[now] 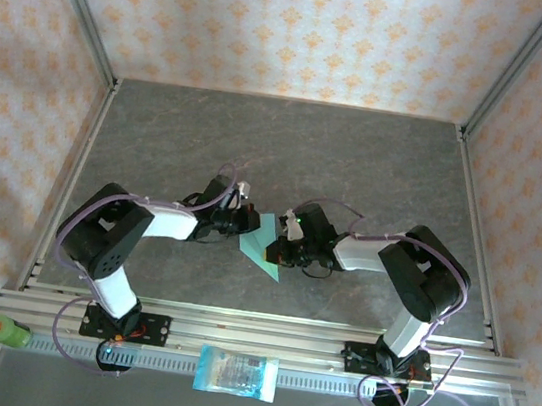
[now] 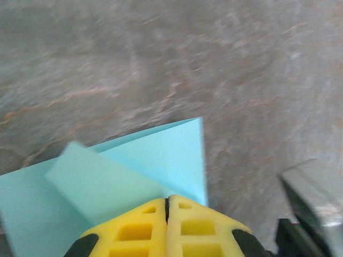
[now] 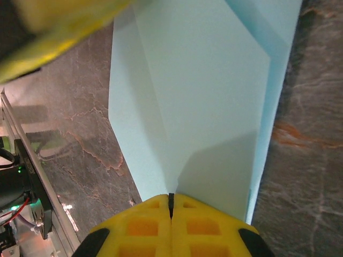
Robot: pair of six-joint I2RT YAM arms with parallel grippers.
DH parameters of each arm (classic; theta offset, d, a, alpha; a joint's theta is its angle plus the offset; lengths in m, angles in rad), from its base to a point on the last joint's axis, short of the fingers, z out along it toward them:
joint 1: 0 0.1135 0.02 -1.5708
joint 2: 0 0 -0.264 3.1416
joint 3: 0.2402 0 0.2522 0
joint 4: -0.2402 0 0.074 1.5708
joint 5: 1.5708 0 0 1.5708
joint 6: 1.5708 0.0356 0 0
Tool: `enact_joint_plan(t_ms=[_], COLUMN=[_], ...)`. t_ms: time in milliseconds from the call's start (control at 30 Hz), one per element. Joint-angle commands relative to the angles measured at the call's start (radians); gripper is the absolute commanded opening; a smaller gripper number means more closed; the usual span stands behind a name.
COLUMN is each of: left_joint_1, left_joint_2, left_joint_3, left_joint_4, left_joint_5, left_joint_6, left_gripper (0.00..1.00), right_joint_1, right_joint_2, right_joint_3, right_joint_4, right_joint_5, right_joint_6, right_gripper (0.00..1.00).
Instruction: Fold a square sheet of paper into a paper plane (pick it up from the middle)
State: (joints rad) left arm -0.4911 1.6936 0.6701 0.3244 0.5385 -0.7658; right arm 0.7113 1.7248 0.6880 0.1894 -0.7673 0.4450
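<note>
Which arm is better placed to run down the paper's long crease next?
Likely right: the right gripper is shut on the paper at the crease's end, the fold stretching straight ahead. The left gripper clamps a side edge beside a flap.

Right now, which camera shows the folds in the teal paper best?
Right wrist: the teal paper is close and sharp there, its layered creases running into the shut right gripper. Left wrist gives one corner and a folded flap, blurred. In top external it is a small teal shape, too small to read creases.
</note>
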Motion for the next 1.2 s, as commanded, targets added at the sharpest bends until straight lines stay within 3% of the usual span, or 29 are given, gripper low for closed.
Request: enact_joint_plan(t_ms=[0,200,533,1000,1167], left_joint_1=[0.001,0.002,0.003,0.013,0.015], left_joint_2=[0.026,0.057,0.075,0.083,0.095], left_joint_3=[-0.017,-0.021,-0.026,-0.041,-0.041], left_joint_4=[0.050,0.036,0.013,-0.004,0.019], left_joint_5=[-0.016,-0.036,-0.055,-0.087,-0.081], left_joint_6=[-0.009,0.008,0.014,0.005,-0.015], left_gripper=[0.06,0.06,0.05,0.04,0.04], right_joint_1=[-0.003,0.005,0.036,0.037,0.037], right_joint_2=[0.016,-0.037,0.089,-0.179,-0.258], right_joint_3=[-0.005,0.095,0.174,-0.211,-0.254], right_joint_4=[-0.162,-0.125,-0.150,-0.100,-0.149], right_joint_5=[0.059,0.057,0.120,0.043,0.055], right_joint_6=[0.031,0.099,0.107,0.114,0.112], right_gripper=[0.00,0.00,0.00,0.00,0.00])
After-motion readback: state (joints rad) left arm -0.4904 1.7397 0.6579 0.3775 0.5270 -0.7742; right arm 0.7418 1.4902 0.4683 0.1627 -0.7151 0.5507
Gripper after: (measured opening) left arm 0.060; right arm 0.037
